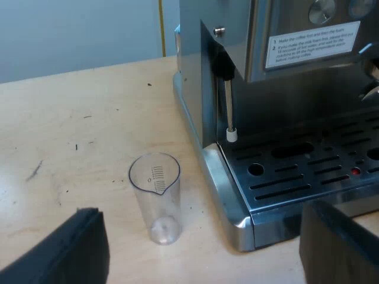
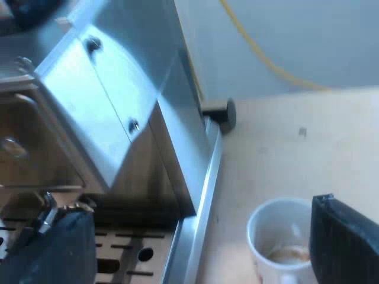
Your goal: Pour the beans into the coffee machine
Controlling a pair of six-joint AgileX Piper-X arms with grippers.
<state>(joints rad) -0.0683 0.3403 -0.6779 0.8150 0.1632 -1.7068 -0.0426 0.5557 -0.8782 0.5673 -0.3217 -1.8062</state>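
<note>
A clear measuring glass stands upright and empty on the wooden table, beside the corner of the espresso machine. My left gripper hovers near it, open, its black fingers wide apart and holding nothing. The machine's steam wand hangs over the drip tray. In the right wrist view the machine's steel side is close. My right gripper is open above the tray's edge and a white mug.
The white mug holds a brownish residue and sits on the table next to the machine's base. A yellow cable runs along the wall behind. Bare wooden table stretches away from the glass.
</note>
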